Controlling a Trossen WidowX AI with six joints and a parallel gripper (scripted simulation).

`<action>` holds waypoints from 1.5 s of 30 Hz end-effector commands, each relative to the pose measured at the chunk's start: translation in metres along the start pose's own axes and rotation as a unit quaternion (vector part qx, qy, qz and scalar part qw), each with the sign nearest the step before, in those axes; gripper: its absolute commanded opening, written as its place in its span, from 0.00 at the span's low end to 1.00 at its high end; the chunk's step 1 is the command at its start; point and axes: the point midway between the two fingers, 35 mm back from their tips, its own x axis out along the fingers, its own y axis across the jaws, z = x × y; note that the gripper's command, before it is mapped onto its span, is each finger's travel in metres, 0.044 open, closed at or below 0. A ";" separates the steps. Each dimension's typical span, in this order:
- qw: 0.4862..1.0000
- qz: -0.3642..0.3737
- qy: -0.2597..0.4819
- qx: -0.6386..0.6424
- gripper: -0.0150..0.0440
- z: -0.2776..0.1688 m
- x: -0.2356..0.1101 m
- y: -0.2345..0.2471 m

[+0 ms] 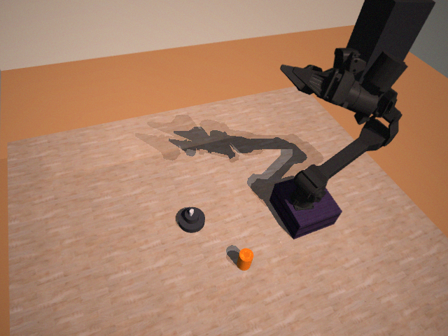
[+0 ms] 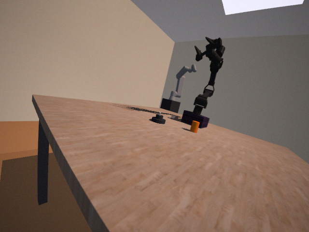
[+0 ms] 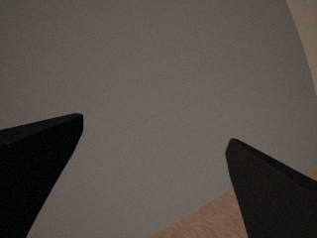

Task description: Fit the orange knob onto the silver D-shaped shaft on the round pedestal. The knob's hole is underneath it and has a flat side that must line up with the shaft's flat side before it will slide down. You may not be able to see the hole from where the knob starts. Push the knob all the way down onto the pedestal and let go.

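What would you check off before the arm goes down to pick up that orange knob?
1. Hand open with nothing in it: ok, fingers stand wide apart.
2. Orange knob upright on the table, apart from other things: ok.
3. Silver shaft bare on its round pedestal: ok.
4. Hand positioned over the knob: not ok, it is raised high, aimed at the wall.
5. Which way the knob's hidden flat faces: cannot tell.
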 end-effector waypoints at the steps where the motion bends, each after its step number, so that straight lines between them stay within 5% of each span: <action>1: 1.000 0.000 0.000 0.000 0.98 0.000 0.000 0.000; 14: 0.945 -0.032 0.324 0.036 1.00 -0.186 0.046 0.034; 26: 0.738 -0.288 0.606 0.077 1.00 -0.365 -0.019 -0.003; 32: 0.600 -0.464 0.648 0.074 1.00 -0.408 -0.072 -0.035; 45: 0.596 -0.469 0.648 0.073 1.00 -0.438 -0.083 -0.055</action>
